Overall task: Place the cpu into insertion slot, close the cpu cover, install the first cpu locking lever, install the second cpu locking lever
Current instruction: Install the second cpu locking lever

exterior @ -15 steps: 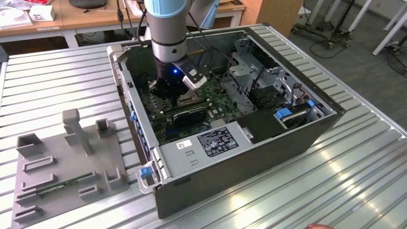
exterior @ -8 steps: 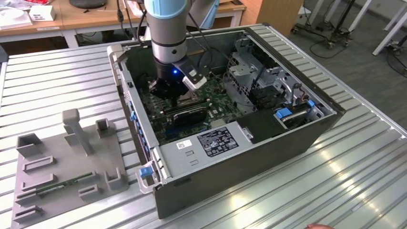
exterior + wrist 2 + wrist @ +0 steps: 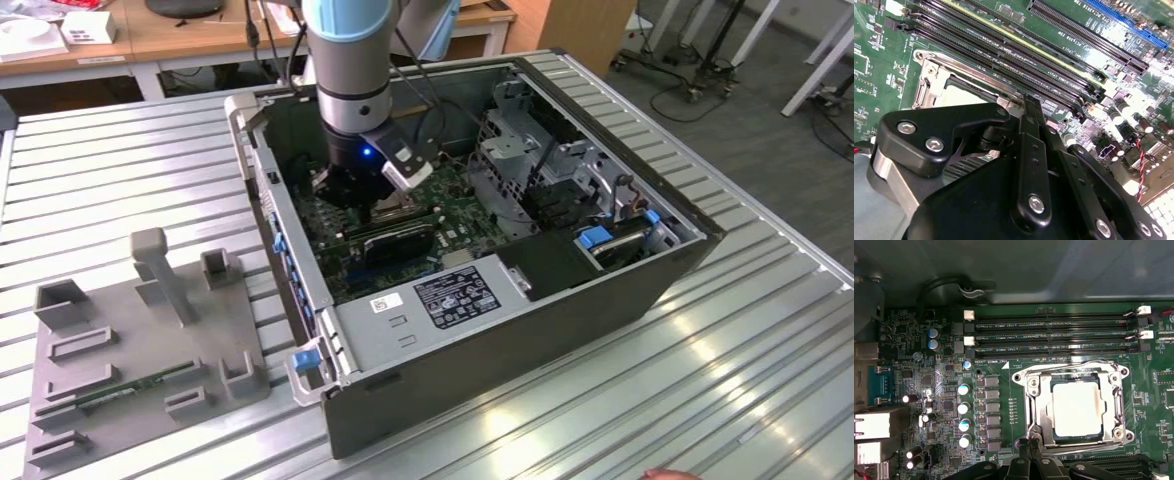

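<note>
One robot arm reaches down into an open computer case (image 3: pixel 534 300) on a slatted metal table (image 3: pixel 747 380) in the exterior view; its gripper (image 3: pixel 378 203) hangs low over the green motherboard (image 3: pixel 461 215). A grey fixture tray (image 3: pixel 134 350) lies at the exterior view's left. The case carries a white label, too small to read.

In the second wrist view, black gripper linkages hide most of the insertion slot (image 3: pixel 934 75); long memory slots (image 3: pixel 1014 55) run beside it.

In the first wrist view, the cpu (image 3: pixel 1075 408) sits in the insertion slot, with the cpu cover (image 3: pixel 1036 405) closed around it. The jaws are together, with nothing between them.

Bright overhead light, glare on cpu (image 3: pixel 1076 407)
</note>
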You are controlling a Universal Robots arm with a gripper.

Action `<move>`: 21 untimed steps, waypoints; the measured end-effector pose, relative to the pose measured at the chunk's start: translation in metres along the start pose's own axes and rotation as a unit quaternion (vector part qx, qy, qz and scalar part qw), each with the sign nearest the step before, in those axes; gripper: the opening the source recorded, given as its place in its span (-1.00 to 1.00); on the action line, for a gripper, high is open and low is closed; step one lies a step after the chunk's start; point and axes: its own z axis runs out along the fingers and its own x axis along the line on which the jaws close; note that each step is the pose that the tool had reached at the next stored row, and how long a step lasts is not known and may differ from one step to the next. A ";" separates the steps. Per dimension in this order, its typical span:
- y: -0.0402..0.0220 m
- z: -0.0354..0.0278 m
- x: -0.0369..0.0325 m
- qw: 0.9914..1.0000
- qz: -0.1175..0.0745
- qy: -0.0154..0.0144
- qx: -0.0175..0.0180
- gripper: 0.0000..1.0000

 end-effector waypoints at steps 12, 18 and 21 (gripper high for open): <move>-0.0005 0.0039 0.0032 1.000 0.000 0.000 0.000 -0.79; -0.0005 0.0041 0.0033 1.000 0.000 0.000 0.000 -0.79; -0.0004 0.0042 0.0034 1.000 0.000 0.000 0.000 -0.79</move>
